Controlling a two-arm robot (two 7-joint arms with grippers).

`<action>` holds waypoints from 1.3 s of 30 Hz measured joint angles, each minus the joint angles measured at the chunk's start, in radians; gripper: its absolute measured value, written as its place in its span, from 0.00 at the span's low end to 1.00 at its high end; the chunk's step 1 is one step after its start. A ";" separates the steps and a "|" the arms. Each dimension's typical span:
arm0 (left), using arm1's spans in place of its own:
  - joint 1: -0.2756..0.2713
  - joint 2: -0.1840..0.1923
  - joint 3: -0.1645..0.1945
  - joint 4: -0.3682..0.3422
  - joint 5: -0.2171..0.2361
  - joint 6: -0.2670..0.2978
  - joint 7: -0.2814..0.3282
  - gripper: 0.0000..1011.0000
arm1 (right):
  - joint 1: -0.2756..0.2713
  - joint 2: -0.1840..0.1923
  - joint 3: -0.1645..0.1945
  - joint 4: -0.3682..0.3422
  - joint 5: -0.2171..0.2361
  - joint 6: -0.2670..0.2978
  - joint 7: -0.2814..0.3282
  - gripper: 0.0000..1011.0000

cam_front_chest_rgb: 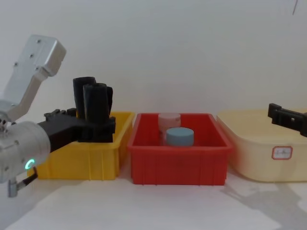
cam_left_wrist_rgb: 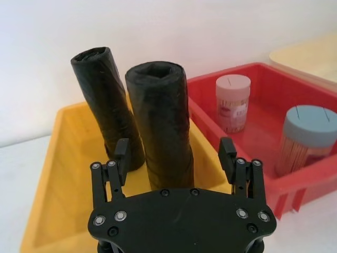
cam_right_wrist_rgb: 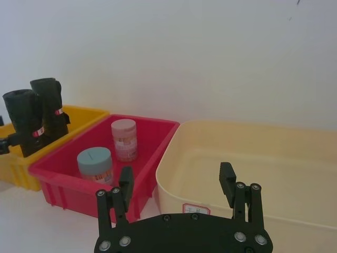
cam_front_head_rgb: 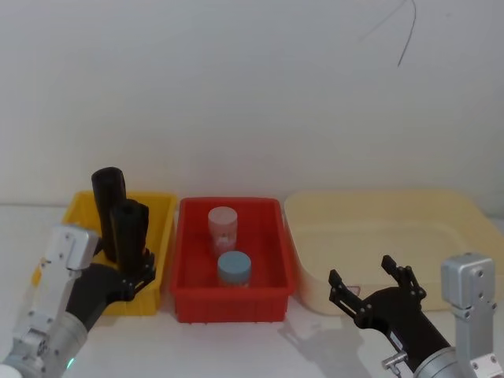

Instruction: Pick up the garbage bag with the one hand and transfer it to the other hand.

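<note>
Task's garbage bag [cam_left_wrist_rgb: 160, 132] upright in yellow bin [cam_left_wrist_rgb: 63, 174], lower left of head frame, second roll [cam_left_wrist_rgb: 102, 100] just beside. Around it, left pincer [cam_left_wrist_rgb: 175, 153] open. Advice: centre first, close low, avoid neighbour. Idle right pincer [cam_front_head_rgb: 361, 273] open, lower right.

Left gripper's [cam_left_wrist_rgb: 175, 150] spread fingers flank an upright black garbage bag [cam_left_wrist_rgb: 158, 116] in a yellow bin [cam_left_wrist_rgb: 63, 174] (a second roll [cam_left_wrist_rgb: 102, 100] stands behind); red bin [cam_left_wrist_rgb: 208, 79] beside.

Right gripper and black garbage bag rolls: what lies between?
Head view: the red plastic bin, holding a pink-capped clear jar and a blue-capped jar, lies between the right gripper and the black rolls.
</note>
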 joint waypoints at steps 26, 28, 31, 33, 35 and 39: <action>-0.145 -0.099 -0.009 0.218 0.000 -0.093 -0.046 0.74 | 0.000 0.000 0.000 0.000 0.000 0.000 0.000 0.99; -0.151 -0.105 -0.012 0.227 0.000 -0.098 -0.047 0.69 | 0.000 0.000 0.000 0.000 0.000 0.000 0.000 0.99; -0.155 -0.109 -0.016 0.234 -0.001 -0.102 -0.047 0.61 | 0.000 0.000 0.000 0.000 0.000 0.000 0.000 0.99; -0.157 -0.112 -0.020 0.238 -0.001 -0.105 -0.047 0.54 | 0.000 0.000 0.000 0.000 0.000 0.000 0.000 0.99; -0.159 -0.114 -0.024 0.238 -0.001 -0.107 -0.047 0.51 | 0.000 0.000 0.000 0.000 0.000 0.000 0.000 0.99; -0.159 -0.114 -0.031 0.229 0.000 -0.108 -0.046 0.47 | 0.000 0.000 0.000 0.000 0.000 0.000 0.000 0.99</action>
